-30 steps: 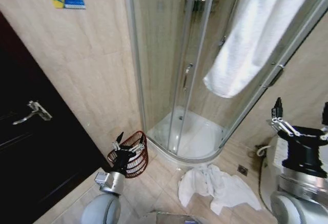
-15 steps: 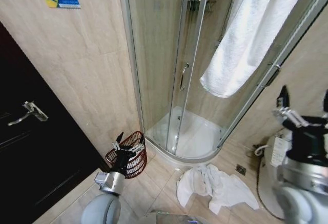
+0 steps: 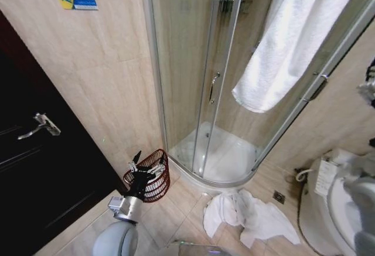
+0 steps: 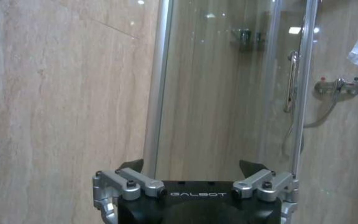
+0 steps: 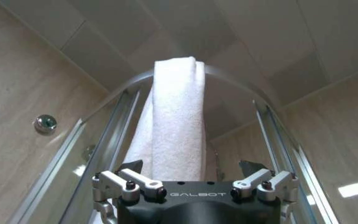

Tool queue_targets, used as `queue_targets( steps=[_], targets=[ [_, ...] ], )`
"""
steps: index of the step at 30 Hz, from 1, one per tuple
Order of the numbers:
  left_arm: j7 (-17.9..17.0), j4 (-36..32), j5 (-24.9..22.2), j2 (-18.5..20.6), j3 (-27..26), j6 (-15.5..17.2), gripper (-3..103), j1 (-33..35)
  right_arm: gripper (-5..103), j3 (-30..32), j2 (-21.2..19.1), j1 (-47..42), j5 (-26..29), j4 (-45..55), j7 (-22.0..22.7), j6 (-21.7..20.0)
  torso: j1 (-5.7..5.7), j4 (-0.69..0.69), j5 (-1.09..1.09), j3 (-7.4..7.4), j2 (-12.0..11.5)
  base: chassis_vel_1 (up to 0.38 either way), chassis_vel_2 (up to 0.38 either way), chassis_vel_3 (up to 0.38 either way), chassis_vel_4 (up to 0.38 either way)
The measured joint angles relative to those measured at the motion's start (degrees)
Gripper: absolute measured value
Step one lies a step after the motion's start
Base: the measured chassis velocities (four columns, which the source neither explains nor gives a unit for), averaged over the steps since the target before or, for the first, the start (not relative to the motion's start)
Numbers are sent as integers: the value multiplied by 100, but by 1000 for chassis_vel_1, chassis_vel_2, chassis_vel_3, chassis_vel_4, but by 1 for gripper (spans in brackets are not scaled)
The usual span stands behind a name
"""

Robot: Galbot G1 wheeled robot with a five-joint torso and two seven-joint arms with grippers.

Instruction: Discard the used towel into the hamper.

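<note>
The hamper (image 3: 153, 174), a reddish-brown wire basket, stands on the floor against the wall beside the shower. My left gripper (image 3: 148, 159) hovers in front of it, open and empty; in the left wrist view the left gripper (image 4: 191, 164) faces the shower glass. One white towel (image 3: 293, 45) hangs over the shower's top rail. Another white towel (image 3: 249, 215) lies crumpled on the floor tiles. My right gripper (image 3: 370, 80) is raised at the right edge, partly cut off. In the right wrist view the right gripper (image 5: 190, 164) is open below the hanging towel (image 5: 175, 121), apart from it.
A curved glass shower enclosure (image 3: 193, 74) with a white tray fills the corner. A dark door (image 3: 35, 168) with a lever handle is on the left. A white toilet (image 3: 340, 209) sits at the lower right, and a floor drain (image 3: 279, 197) lies near the crumpled towel.
My right arm has risen and swung toward the right edge, uncovering the toilet below it. The view shifted slightly. The left arm, hamper and both towels have stayed put.
</note>
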Motion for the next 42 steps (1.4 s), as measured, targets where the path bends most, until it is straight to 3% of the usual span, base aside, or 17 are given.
queue_targets(
  steps=[3,9,14,19,27,30,32,37,39,42],
  targets=[
    [0,0,0,0,-1,0,100,0,100,-171,-454,703,11,-557,16,-232,0,1,1,0,0,0,0,0,0],
    [0,0,0,0,0,0,100,0,100,-382,-827,1388,22,-1057,-21,-655,0,1,-1,0,0,0,0,0,0],
    [0,0,0,0,0,0,100,0,100,-670,-680,1515,12,-986,-102,-774,0,0,0,-1,0,0,0,0,0],
    [0,0,0,0,0,0,100,1,100,-903,-529,1428,51,-841,-352,-630,-2,0,0,-1,2,-27,27,21,-22],
    [0,0,0,-1,0,0,100,0,100,-1251,-683,1890,403,-879,-484,-395,1,2,1,0,1,-139,146,127,-139],
    [0,0,0,0,0,0,100,-2,100,-1311,-774,1998,682,-580,-217,-599,7,4,-6,2,-2,-157,164,137,-118],
    [0,0,0,-1,0,0,100,-2,100,-1311,-846,1986,812,-235,29,-858,6,3,3,1,-4,-117,107,92,-9],
    [0,0,0,0,1,0,100,-2,100,-1277,-953,1995,821,-15,263,-1052,0,-1,-1,-3,-11,-39,39,-28,4],
    [0,0,0,0,0,0,100,0,100,-1285,-1129,2211,783,-25,577,-1228,-9,2,-1,-7,-11,61,-7,-55,36],
    [0,0,0,0,0,0,100,1,100,-1313,-1260,2374,703,-148,669,-1466,-10,3,-1,-7,-12,76,-29,-22,59]
  ],
)
